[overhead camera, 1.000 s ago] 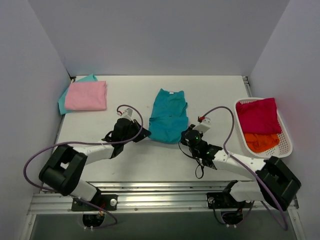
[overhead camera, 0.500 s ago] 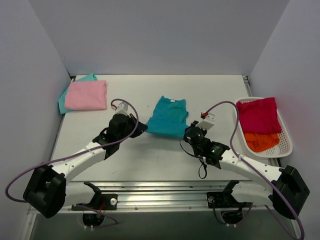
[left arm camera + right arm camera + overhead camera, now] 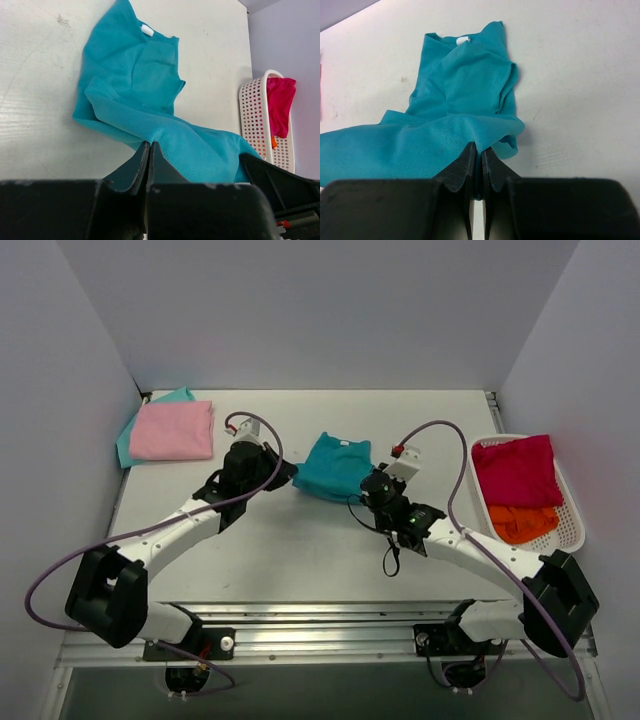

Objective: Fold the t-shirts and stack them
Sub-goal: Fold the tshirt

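While both arms reach in over the middle of the table (image 3: 300, 560), I see the left gripper (image 3: 149, 146) pinched tight on the near left corner of the teal t-shirt (image 3: 335, 465), and the right gripper (image 3: 479, 148) clamped the same way on its near right corner. Between the 2 grips the hem is raised off the surface and hangs over the body of the shirt. The far half lies flat, with the collar and its white label facing up. At the far left corner the pink t-shirt (image 3: 172, 430) lies folded on the mint-teal t-shirt (image 3: 124, 445), which shows only along its edges. By the right edge, the white basket (image 3: 572, 520) holds the crimson t-shirt (image 3: 515, 468) and, nearer me, the orange t-shirt (image 3: 520, 525).
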You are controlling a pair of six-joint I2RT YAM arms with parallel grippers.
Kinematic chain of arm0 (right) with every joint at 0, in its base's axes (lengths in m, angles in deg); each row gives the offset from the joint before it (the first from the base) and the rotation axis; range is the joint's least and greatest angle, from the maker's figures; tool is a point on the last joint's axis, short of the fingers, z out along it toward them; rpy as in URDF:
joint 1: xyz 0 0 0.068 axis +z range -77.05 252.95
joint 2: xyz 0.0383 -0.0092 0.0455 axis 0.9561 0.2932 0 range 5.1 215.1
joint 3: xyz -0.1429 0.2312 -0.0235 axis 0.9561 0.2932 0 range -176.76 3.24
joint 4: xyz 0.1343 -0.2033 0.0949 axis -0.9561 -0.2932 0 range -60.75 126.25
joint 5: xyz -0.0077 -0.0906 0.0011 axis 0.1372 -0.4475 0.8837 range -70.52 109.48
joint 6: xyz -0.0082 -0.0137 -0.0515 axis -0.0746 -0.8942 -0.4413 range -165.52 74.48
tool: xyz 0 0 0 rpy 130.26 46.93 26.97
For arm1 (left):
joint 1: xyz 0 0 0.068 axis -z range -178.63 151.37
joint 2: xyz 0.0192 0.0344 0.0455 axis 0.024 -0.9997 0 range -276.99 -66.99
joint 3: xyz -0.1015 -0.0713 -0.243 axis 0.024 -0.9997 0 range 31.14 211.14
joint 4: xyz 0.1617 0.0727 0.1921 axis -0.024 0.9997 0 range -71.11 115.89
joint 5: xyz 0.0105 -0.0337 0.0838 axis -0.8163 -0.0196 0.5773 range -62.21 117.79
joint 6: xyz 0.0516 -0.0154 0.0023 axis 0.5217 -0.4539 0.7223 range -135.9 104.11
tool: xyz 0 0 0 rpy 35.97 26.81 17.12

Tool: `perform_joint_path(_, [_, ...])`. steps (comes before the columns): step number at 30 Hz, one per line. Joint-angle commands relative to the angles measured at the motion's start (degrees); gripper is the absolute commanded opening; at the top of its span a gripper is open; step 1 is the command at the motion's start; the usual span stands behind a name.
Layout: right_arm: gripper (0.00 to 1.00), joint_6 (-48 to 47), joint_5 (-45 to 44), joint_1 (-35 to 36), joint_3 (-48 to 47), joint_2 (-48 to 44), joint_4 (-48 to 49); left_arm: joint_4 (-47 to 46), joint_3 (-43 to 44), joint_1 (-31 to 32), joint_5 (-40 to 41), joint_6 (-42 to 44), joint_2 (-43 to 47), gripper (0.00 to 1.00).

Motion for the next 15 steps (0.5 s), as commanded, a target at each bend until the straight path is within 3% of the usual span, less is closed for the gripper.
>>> perform_joint_path(1, [0.00, -1.4, -1.5, -2.4, -2.7, 2.5, 1.4, -2.2, 4.4, -2.3, -2.4, 1.2, -4.2, 0.02])
perform_joint_path(5, [0.00, -2.4, 1.8, -7.5, -5.4, 9.6, 4.4, -2.8, 10.5, -5.5, -6.3, 2.7, -11.9, 0.04])
perform_joint_path(9, [0.00, -4.5, 5.7, -15.2, -13.8, 22.0, 8.1, -2.4, 25.0, -10.3, -12.0, 3.2, -26.6, 0.04])
perform_joint_path(11, [0.00, -5.2, 7.8, -19.8, -24.1, 32.6, 7.0, -1.6, 39.3, -13.1, -17.4, 3.1, -38.8, 0.05])
perform_joint_path(12, [0.00, -5.3, 8.9, -21.4, -28.1, 36.1, 4.8, -0.4, 45.6, -13.7, -19.6, 3.2, -48.0, 0.12])
perform_joint_path(13, [0.04, -4.9, 9.3, -23.8, -37.4, 43.3, 2.7, 4.4, 60.8, -14.6, -21.8, 3.9, -52.5, 0.24])
perform_joint_path(14, [0.49, -4.7, 9.4, -24.7, -41.7, 46.5, 1.3, 9.4, 69.5, -15.0, -23.9, 4.7, -57.4, 0.40])
perform_joint_path(15, [0.87, -6.7, 11.3, -25.4, -45.3, 49.1, 0.3, 13.7, 78.1, -15.3, -24.4, 5.2, -61.8, 0.94])
